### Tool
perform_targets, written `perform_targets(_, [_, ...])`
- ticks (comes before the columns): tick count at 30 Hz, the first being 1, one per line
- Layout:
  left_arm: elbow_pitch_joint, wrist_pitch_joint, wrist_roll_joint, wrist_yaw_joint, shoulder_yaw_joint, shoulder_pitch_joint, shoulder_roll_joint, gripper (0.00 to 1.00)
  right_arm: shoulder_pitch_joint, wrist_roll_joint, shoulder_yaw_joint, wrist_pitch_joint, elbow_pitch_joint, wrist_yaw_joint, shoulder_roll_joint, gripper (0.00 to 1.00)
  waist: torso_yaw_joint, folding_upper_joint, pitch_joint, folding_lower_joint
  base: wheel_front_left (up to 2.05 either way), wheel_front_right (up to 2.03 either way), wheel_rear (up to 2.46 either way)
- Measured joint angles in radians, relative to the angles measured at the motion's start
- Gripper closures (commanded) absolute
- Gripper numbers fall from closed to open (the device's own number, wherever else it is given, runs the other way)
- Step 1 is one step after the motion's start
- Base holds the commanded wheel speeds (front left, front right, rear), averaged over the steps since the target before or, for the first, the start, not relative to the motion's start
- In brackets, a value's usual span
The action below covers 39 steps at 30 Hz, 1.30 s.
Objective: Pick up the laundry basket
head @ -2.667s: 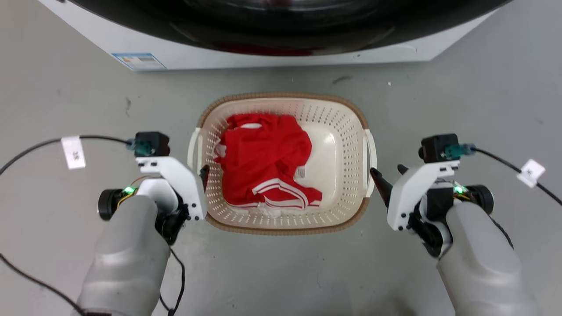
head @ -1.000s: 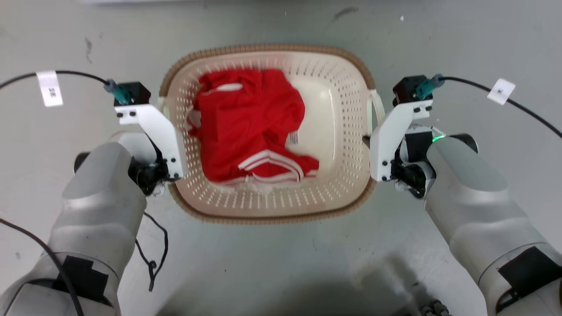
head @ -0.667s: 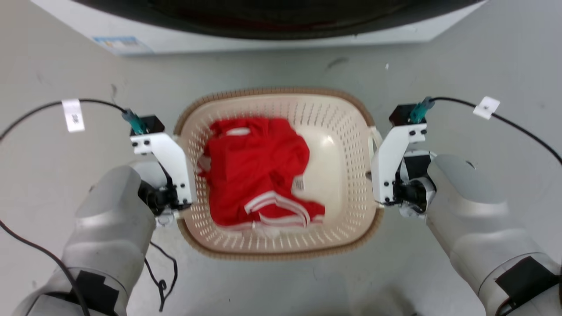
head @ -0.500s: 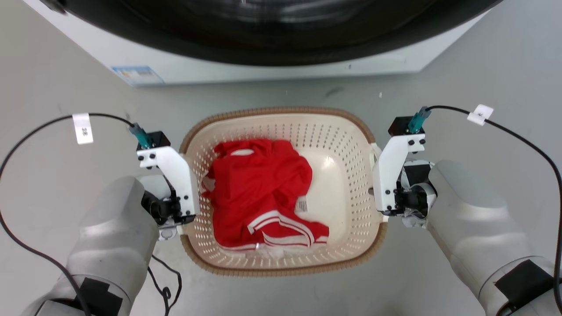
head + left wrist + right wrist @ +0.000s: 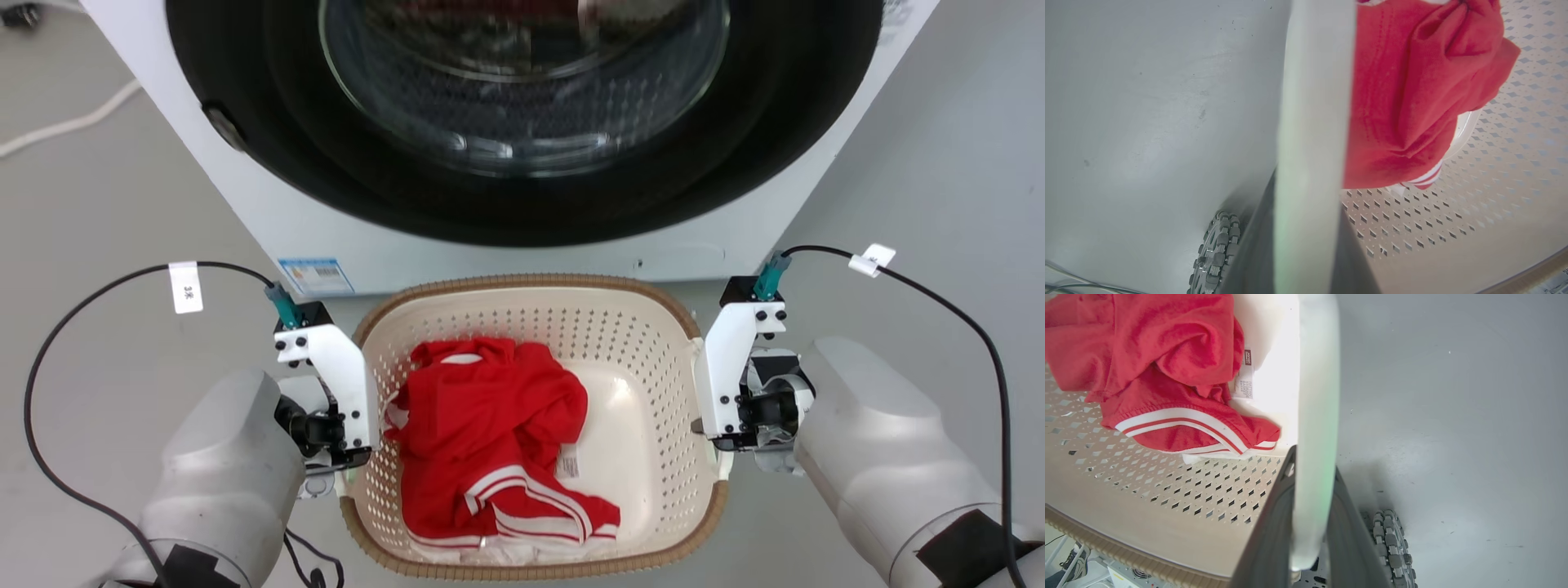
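The laundry basket, cream-white and perforated with a brown woven-look rim, hangs between my two arms in front of the washing machine. A red garment with white stripes lies inside it. My left gripper is shut on the basket's left white handle, with a dark finger on each side of the bar. My right gripper is shut on the right handle in the same way. The wrist views look down along the handles, with the garment to one side and grey floor to the other.
A white front-loading washing machine with a dark round door stands just behind the basket. Grey floor lies on both sides. My base's toothed wheels show below the handles. Black cables trail from both wrists.
Both grippers went from beside the basket onto its side handles and shut. The basket now looks larger and nearer, and the head view has tilted up to take in the washing machine door.
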Motion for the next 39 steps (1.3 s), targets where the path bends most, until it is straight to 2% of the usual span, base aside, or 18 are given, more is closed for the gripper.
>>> perform_targets(9, [0.01,0.056,-0.01,0.004,-0.008,0.038,-0.013,1.0,0.025,0.012,-0.003,0.072,0.014,0.0,-0.003,1.0,0.007,0.0,-0.127,0.0,0.0,0.0,0.0])
perform_targets(19, [0.012,0.068,-0.017,0.006,-0.018,0.084,-0.026,1.0,0.057,0.0,-0.015,0.108,0.018,0.0,-0.007,1.0,0.012,0.0,-0.224,-0.0001,0.0,0.0,0.0])
perform_targets(39, [0.016,0.07,-0.023,0.006,-0.039,0.137,-0.043,1.0,0.135,-0.053,-0.079,0.141,0.019,0.0,-0.004,1.0,0.017,-0.0001,-0.299,0.0,0.0,0.0,0.0])
